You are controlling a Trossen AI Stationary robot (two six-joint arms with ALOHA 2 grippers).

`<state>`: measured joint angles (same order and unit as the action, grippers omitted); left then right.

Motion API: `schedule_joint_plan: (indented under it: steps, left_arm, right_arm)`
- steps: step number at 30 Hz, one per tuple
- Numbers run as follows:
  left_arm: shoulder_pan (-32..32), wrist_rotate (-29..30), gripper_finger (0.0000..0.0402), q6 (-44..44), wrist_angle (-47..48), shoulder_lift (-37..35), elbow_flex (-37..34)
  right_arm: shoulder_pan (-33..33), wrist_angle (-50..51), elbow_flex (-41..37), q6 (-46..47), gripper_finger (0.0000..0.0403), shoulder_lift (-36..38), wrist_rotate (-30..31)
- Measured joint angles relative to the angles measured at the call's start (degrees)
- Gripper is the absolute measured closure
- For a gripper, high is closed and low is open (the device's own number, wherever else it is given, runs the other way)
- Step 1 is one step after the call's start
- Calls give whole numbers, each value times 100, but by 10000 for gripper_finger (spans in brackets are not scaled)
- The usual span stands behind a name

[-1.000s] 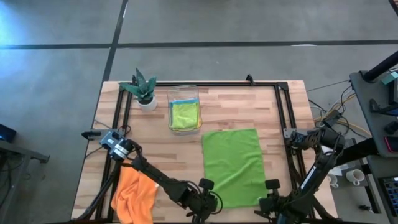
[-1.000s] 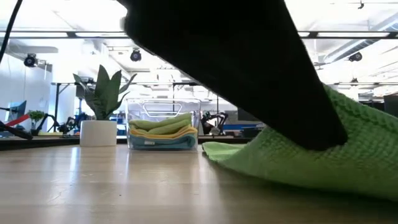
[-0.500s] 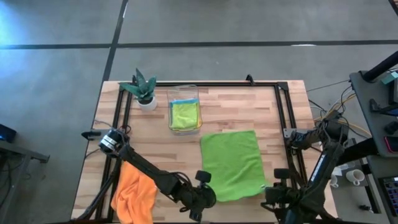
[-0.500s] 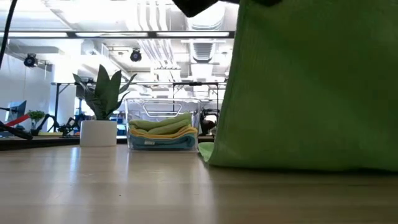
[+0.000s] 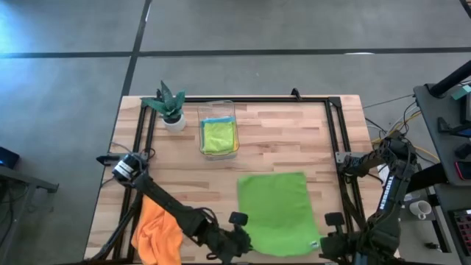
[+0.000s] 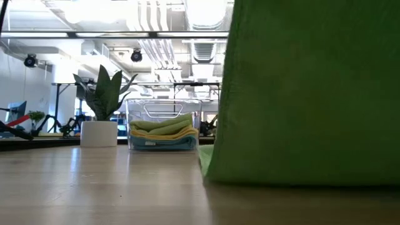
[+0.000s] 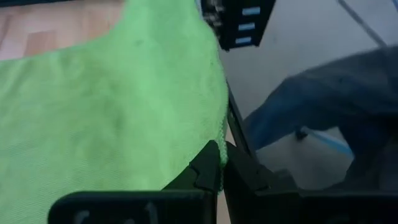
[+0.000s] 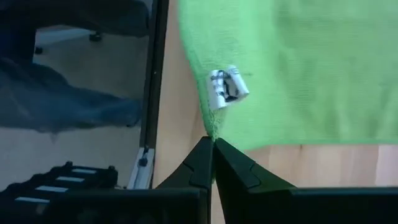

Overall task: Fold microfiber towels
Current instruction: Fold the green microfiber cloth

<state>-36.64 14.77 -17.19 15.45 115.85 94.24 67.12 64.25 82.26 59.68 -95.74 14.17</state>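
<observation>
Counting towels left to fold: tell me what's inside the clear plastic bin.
The clear plastic bin holds a stack of folded microfiber towels: green on top, yellow beneath, blue at the bottom. From above only the top green one shows fully; anything beneath the blue is hidden.

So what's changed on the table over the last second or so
Both end effectors, left and right, stayed shut on the lime green towel's near corners and drew back toward the table's near edge, lifting that edge so the towel hangs upright. The orange towel, bin and plant haven't moved.
</observation>
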Motion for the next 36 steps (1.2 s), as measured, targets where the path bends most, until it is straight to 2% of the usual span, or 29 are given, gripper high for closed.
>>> schedule_joint_plan:
  steps: [3,7,11,16,19,22,29,36]
  left_arm:
    - [-45,203,401,-355,96,-50,3]
    - [-12,1014,401,-912,721,-94,-6]
    - [235,1491,401,-1246,915,-96,-98]
    - [534,1449,401,-1253,923,-2,-219]
    - [712,1121,401,-1289,985,26,-253]
    - [842,832,401,-1292,1143,20,-245]
    - [1058,800,401,-765,2308,22,-249]
    - [1314,775,401,-432,2335,20,-368]
  right_arm:
    - [-1,547,26,39,394,2,-3]
    - [-150,1668,-251,500,394,4,325]
    - [-383,1725,-859,335,394,7,393]
    - [-701,1237,-1696,324,394,7,383]
    - [-880,1141,-2031,434,394,7,386]
    - [-1054,1132,-2185,488,394,7,389]
    - [-1392,189,-2569,-58,394,13,558]
    - [-1664,263,-2722,-240,394,107,542]
